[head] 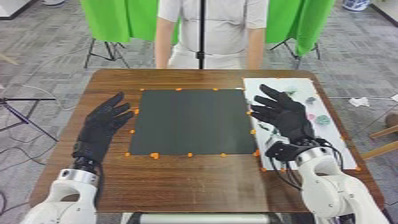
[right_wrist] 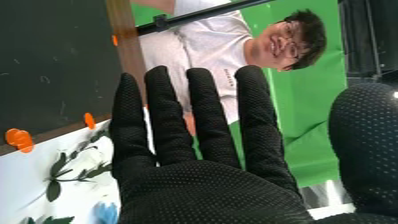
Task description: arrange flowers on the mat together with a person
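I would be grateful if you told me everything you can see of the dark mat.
The mat is a dark, rectangular, thin-looking sheet lying flat near the middle of the wooden table. Small orange blobs dot its edges, and faint pale marks show on its surface. In the head view, its right side runs along the white sheet.

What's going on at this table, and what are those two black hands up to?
It looks like a flower-arranging job with a robot. Its right hand, fingers open, is above a white sheet where the flowers lie, beside a dark mat. Its left hand is on the other side of the mat. Neither hand is holding a flower at this moment.
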You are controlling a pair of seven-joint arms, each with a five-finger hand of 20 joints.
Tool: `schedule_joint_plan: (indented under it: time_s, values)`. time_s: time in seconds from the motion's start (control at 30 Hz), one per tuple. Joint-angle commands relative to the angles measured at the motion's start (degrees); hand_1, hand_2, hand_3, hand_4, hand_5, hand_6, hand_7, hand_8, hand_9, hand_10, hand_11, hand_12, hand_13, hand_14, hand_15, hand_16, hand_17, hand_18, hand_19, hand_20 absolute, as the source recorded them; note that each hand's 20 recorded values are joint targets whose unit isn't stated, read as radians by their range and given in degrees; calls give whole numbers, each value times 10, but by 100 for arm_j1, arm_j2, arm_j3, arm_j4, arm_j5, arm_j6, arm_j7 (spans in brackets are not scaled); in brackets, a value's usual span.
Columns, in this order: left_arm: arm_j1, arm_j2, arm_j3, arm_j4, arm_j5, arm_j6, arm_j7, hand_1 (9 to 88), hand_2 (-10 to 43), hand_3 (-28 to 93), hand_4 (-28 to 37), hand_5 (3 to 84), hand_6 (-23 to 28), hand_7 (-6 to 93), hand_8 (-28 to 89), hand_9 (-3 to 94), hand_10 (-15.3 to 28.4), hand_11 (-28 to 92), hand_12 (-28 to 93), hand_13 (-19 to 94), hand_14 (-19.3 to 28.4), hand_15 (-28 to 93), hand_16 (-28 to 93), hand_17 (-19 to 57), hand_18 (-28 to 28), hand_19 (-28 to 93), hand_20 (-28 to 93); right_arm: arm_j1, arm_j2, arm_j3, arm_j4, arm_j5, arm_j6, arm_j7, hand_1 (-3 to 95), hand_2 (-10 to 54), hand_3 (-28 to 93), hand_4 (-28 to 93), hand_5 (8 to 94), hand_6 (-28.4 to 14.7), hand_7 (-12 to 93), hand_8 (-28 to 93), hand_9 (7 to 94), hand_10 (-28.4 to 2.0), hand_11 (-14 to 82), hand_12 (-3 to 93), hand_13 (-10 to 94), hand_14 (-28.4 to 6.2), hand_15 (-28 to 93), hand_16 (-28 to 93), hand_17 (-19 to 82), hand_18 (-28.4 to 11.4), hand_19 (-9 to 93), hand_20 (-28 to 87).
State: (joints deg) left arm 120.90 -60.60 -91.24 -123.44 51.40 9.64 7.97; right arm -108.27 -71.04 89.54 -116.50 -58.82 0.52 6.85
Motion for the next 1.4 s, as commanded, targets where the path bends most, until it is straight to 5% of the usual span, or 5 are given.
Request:
schedule_joint_plan:
  time_s: [0.03,0.67,1.4]
  values:
    - [68,-30,-8,-9,-7,31,-70,242,60,781,-271,344,60,120,-89,321,170,206,94,241,236,360,-24,-107,257,426,88,-134,-28,-40,-58,-4,22,13,144,86,789,-283,419,28,156,-122,435,-139,72,135,337,-176,197,170,89,-217,479,184]
    - [100,-69,-67,-101,75,-65,-134,240,59,781,-272,345,60,120,-89,326,172,217,90,244,239,384,-47,-105,260,433,89,-154,0,-5,-59,-4,50,104,145,86,788,-283,421,29,159,-123,435,-139,74,136,340,-174,207,168,90,-216,480,184]
    - [52,-12,-28,-72,47,-23,-50,236,58,784,-278,352,58,113,-86,328,173,215,91,245,241,386,-48,-102,264,446,95,-92,22,-41,-29,27,95,40,145,85,789,-283,419,28,159,-123,435,-139,74,136,339,-174,206,167,90,-216,480,183]
